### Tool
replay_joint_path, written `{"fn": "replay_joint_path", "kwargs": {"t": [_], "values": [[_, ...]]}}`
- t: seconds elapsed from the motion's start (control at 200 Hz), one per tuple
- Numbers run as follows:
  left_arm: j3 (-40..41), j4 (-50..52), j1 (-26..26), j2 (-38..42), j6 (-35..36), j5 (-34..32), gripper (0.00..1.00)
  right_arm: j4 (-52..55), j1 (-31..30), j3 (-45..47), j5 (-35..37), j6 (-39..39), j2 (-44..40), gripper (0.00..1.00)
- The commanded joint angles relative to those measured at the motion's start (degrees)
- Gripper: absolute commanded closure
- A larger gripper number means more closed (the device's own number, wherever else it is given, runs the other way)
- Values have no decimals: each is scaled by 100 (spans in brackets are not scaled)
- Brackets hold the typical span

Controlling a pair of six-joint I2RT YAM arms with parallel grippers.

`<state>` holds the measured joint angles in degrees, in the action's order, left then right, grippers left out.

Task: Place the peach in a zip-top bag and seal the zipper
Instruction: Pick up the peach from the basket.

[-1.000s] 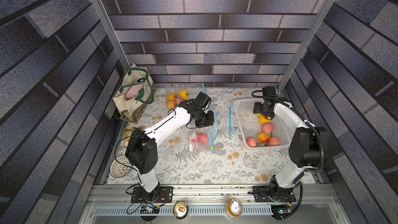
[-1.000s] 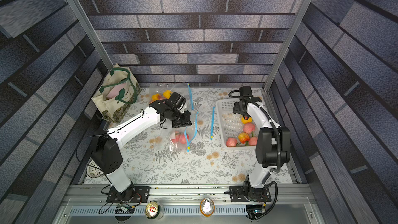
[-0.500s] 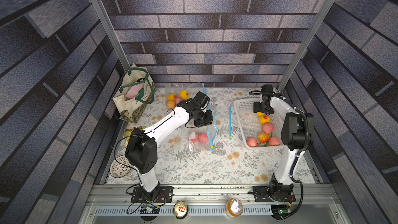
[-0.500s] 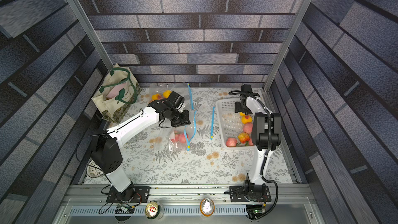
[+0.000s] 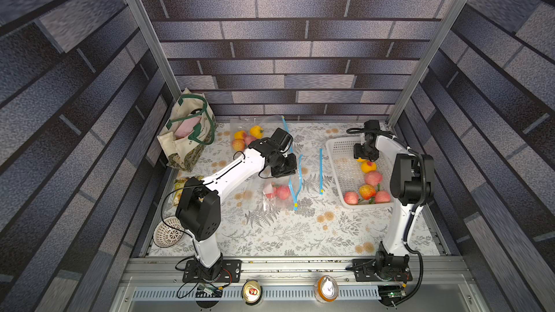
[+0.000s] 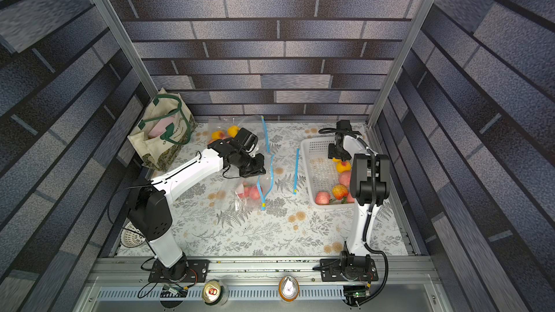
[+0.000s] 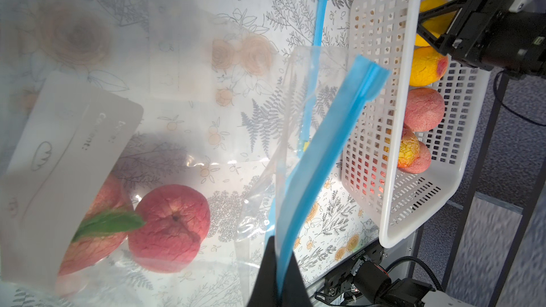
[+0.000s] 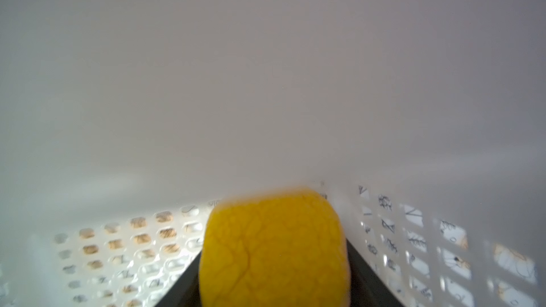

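My left gripper (image 5: 283,171) (image 7: 279,258) is shut on the blue zipper strip (image 7: 334,143) of a clear zip-top bag (image 5: 277,198), holding that edge up off the table. Two red peaches (image 7: 170,228) lie inside the bag. My right gripper (image 5: 365,157) (image 8: 274,279) reaches down into the far end of the white basket (image 5: 345,172). Its fingers are shut on a yellow peach (image 8: 273,246), which fills the gap between them. The left wrist view shows the same grip (image 7: 428,25).
Several more peaches (image 5: 373,177) lie in the basket. A flat bag with a blue zipper (image 5: 320,172) lies between bag and basket. At the back a bag of fruit (image 5: 249,136) lies beside a tote bag (image 5: 189,133). A white strainer (image 5: 168,232) sits front left.
My right gripper has dropped to the basket floor and closed round the yellow peach, while that arm's elbow swung up and forward. The left gripper still holds the zipper strip in place.
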<state>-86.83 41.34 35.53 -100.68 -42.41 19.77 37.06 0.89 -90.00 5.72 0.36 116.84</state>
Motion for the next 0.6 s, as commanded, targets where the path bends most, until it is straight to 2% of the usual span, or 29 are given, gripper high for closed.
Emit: {"fn": "replay_joint_path", "kwargs": {"t": [0.0,0.165,0.271,0.326,0.461,0.596], "values": [[-149,93,-44,-58,117,59,100,410,-69,263,-132,145,-922,40],[-229,77,-173,-59,203,247,100,535,-835,1039,-320,357,-2214,40],[-220,51,-230,-17,227,329,100,395,-1447,1614,-742,700,-3064,41],[-221,50,-239,-4,230,351,100,208,-1794,1953,-1209,929,-3523,41],[-202,21,-242,-7,205,411,100,-1072,-2883,2829,-2497,1765,-4283,41],[-232,-36,-214,-4,154,467,100,-2307,-3621,3476,-3150,2287,-4239,41]]}}
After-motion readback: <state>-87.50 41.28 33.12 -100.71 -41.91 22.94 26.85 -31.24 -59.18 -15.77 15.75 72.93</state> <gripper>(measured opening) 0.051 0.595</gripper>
